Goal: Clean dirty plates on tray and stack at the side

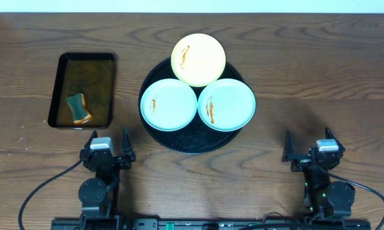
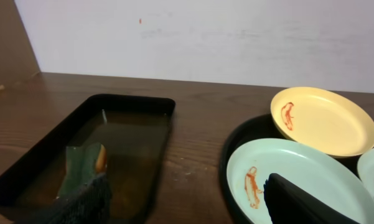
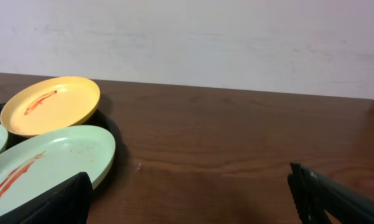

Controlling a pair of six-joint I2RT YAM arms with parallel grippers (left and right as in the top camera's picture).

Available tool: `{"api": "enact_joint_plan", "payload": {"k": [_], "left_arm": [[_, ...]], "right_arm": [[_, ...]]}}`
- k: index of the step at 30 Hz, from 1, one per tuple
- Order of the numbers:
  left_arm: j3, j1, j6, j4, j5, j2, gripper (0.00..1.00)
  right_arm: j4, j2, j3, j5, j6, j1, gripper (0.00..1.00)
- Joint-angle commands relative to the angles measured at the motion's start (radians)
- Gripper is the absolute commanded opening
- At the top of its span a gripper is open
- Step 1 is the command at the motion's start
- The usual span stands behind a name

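Pretty sure I'm in some lab setup: bare wooden tabletop (image 1: 319, 76), blank white wall (image 2: 205, 37) at the far side, my cables (image 1: 33, 191) trailing along the near edge.

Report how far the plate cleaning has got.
Done: nothing. The yellow plate and both mint plates sit on the round tray, each streaked with sauce. In hand: nothing; the left gripper and right gripper are open and empty, and the sponge lies in the rectangular tray. Left: wipe all three, stack them beside the tray.
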Motion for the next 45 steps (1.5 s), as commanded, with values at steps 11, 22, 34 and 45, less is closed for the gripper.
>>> {"api": "enact_joint_plan", "payload": {"k": [11, 22, 34, 45], "left_arm": [[-0.014, -0.007, -0.377, 0.287, 0.663, -0.007, 0.79], [0.095, -0.006, -0.3, 0.682, 0.407, 0.021, 0.79], [0.846, -0.006, -0.014, -0.443, 0.114, 0.585, 0.79], [1.399, -0.005, 0.002, -0.914, 0.116, 1.119, 0.79]], "right_arm": [[-0.004, -0.005, -0.002, 0.006, -0.009, 0.012, 0.99], [-0.004, -0.005, -0.002, 0.006, -0.009, 0.012, 0.99], [-0.004, -0.005, -0.002, 0.006, -0.009, 0.012, 0.99], [-0.004, -0.005, -0.002, 0.006, -0.009, 0.012, 0.99]]}}
